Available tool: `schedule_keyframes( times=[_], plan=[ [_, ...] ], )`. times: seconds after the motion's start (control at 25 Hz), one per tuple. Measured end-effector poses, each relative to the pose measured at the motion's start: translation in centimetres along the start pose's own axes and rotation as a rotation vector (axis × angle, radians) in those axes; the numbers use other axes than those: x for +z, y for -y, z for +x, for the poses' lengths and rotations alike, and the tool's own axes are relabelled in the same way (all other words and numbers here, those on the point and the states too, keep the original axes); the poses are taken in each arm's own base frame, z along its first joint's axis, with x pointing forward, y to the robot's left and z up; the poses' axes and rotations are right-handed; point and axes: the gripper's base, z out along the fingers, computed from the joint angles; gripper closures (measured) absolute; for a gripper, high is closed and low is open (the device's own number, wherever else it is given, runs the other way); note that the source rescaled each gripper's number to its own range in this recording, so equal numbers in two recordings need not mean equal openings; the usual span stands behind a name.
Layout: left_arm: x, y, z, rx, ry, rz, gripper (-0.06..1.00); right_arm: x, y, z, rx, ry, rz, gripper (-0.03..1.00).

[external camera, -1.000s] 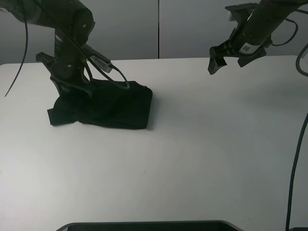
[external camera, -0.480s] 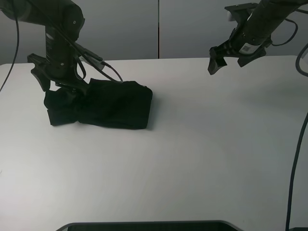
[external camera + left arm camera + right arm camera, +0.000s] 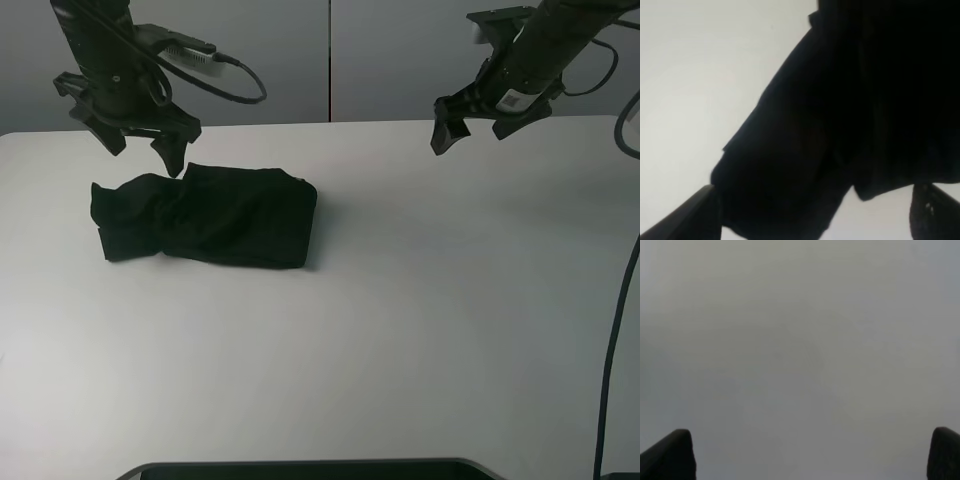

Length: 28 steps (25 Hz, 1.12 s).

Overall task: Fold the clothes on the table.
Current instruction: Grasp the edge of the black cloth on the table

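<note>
The black T-shirt (image 3: 205,218) lies folded in a bundle on the left part of the white table (image 3: 400,300); its print and label are hidden. My left gripper (image 3: 140,148) is open and empty, lifted just above the shirt's back left edge. In the left wrist view the shirt (image 3: 840,125) fills most of the picture, with both fingertips (image 3: 690,215) apart at the corners. My right gripper (image 3: 468,128) is open and empty, high above the table's back right. The right wrist view shows only bare table (image 3: 800,340) between the spread fingertips (image 3: 670,452).
A grey wall with a vertical seam (image 3: 330,60) stands behind the table. A dark rounded object (image 3: 300,470) shows at the front edge. A black cable (image 3: 615,340) hangs along the right side.
My left gripper has let go of the shirt and risen up and back from it. The shirt's left end is still rumpled. The right arm has not moved.
</note>
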Motion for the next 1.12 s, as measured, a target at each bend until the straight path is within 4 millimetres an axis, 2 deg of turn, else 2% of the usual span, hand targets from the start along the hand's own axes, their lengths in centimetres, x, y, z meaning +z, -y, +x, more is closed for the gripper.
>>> schedule_keyframes(
  times=[0.08,0.2,0.4,0.48,0.68,0.88,1.0,1.12],
  plan=[
    [0.4,0.7,-0.3,-0.001,0.021,0.070,-0.04,0.0,0.0,0.0,0.012,0.001,-0.004,-0.03],
    [2.2,1.3,-0.9,-0.006,0.027,0.100,-0.04,0.0,-0.1,0.2,0.015,-0.027,-0.011,-0.03],
    [6.4,1.7,-1.0,0.011,-0.065,0.082,-0.04,0.0,-0.2,0.5,0.018,-0.054,-0.020,-0.03],
    [7.1,1.4,-1.1,-0.010,-0.071,0.031,-0.04,0.0,-0.2,0.5,0.018,-0.059,-0.021,-0.03],
    [7.3,-1.0,-1.2,-0.064,-0.062,-0.074,-0.04,0.0,-0.2,0.7,0.022,-0.072,-0.024,-0.03],
    [7.8,-4.0,-0.6,-0.129,-0.103,-0.001,-0.04,0.0,-0.2,0.6,0.022,-0.071,-0.024,-0.03],
    [8.0,-5.1,-0.4,-0.124,-0.110,0.033,-0.04,0.0,-0.2,0.5,0.022,-0.060,-0.021,-0.03],
    [6.6,-5.9,-0.5,-0.129,-0.067,0.036,-0.04,-0.5,-0.2,0.4,0.021,-0.045,-0.019,-0.03]
  ],
)
